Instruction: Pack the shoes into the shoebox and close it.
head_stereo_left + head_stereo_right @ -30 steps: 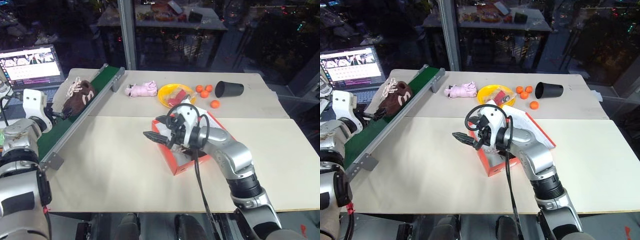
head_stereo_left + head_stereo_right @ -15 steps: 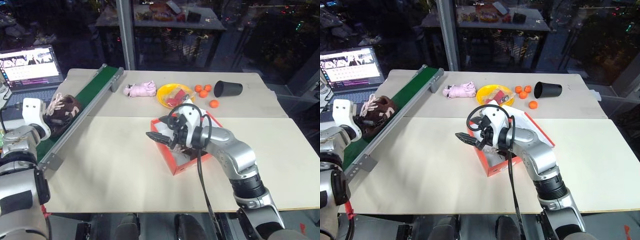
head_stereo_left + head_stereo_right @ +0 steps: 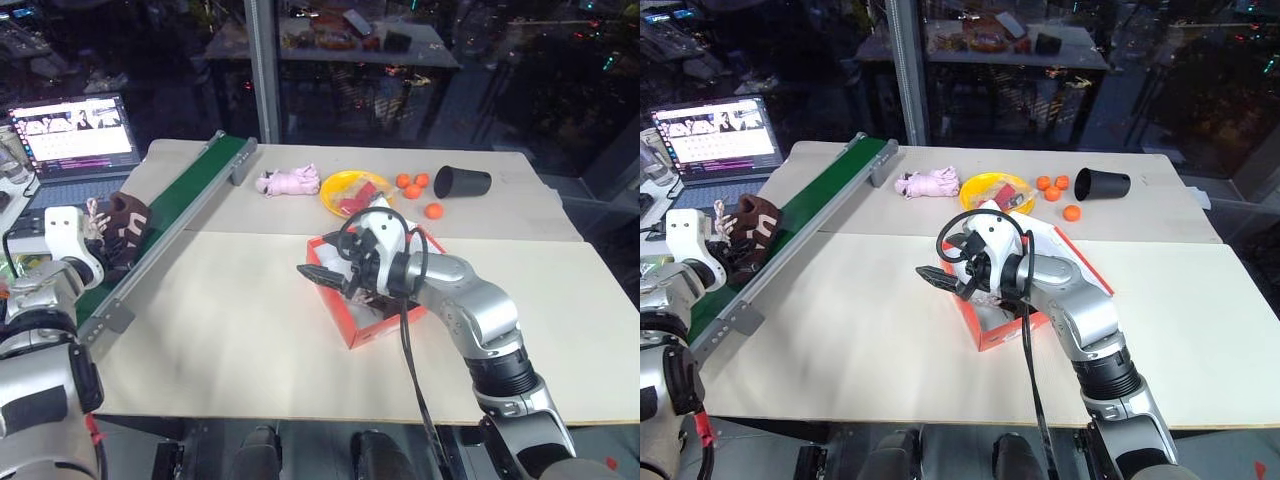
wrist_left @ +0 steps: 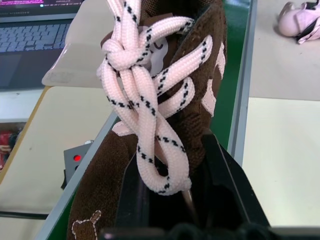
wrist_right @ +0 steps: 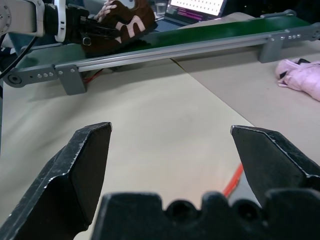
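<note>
One dark brown fuzzy shoe [image 3: 122,222] with pale laces sits near the close end of the green conveyor belt [image 3: 190,195]. My left gripper [image 4: 175,172] is shut on it, its black fingers pressed against the shoe's brown sides under the knotted laces. The red-orange shoebox [image 3: 368,330] lies open at the middle of the table, white inside, its lid [image 3: 1078,262] leaning back to the right. My right gripper [image 3: 318,268] hovers over the box's left rim, open, with nothing between its fingers [image 5: 85,165].
A laptop [image 3: 75,130] stands behind the belt at far left. A pink plush lump [image 3: 288,181], a yellow plate [image 3: 350,190], four small oranges [image 3: 412,187] and a tipped black cup [image 3: 462,181] lie along the table's back. Bare tabletop spreads between belt and box.
The shoe has come down the belt toward its near end, and my left gripper, open before, has shut on it. The right gripper has stayed over the box.
</note>
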